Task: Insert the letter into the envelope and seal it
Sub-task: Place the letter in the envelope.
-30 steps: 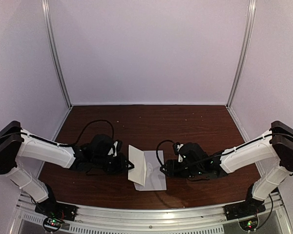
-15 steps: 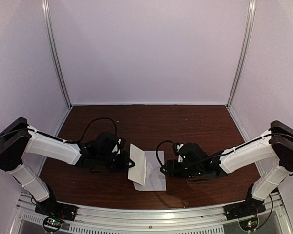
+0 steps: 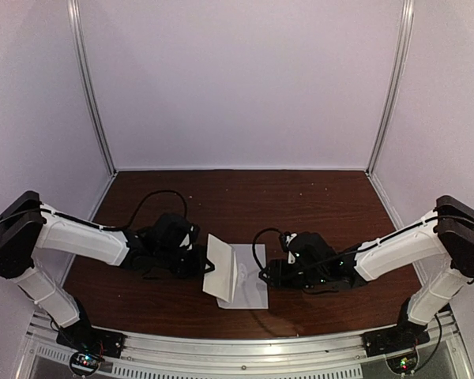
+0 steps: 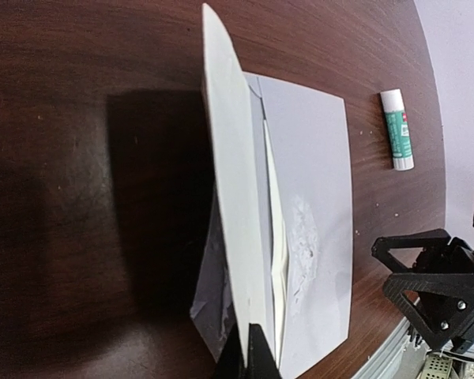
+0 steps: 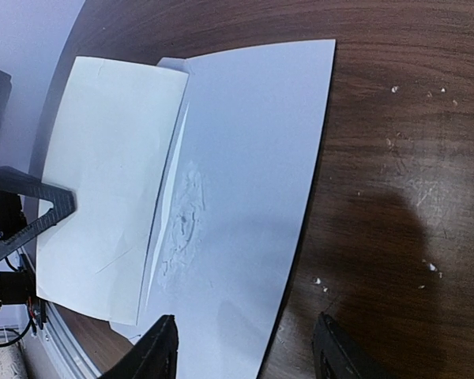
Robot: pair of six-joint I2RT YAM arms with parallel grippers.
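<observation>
- Dark brown wood-grain table (image 3: 221, 197), pale walls around it. Both arms reach inward and low, meeting at the near middle.
- The letter (image 3: 235, 283), a plain white sheet of paper, and the greyish envelope under it lie at the near centre of the table between the two grippers.
- The envelope (image 4: 316, 181) lies flat on the wood. The letter (image 4: 225, 158) stands up almost on edge and leans slightly over the flat one. A thin inner edge of paper shows in the crease between them.
- Rough, whitish crusted patch (image 5: 186, 217) on the flat layer, close to the letter.
- Left gripper (image 4: 251, 357): jaws pressed together, pinching the middle of the raised layer's free edge and holding it off the table.
- Right gripper (image 5: 249, 351): fingers spread wide, nothing between them. It is low over the flat layer's outer edge, one finger above paper, the other above bare wood. Cannot tell if it touches.
- Creased greyish paper corner (image 4: 209, 296) pokes out beneath the raised layer. It is part of the envelope.
- White glue stick with a green label (image 4: 397, 129) lies on its side on the wood, apart from the flat layer's far corner.
</observation>
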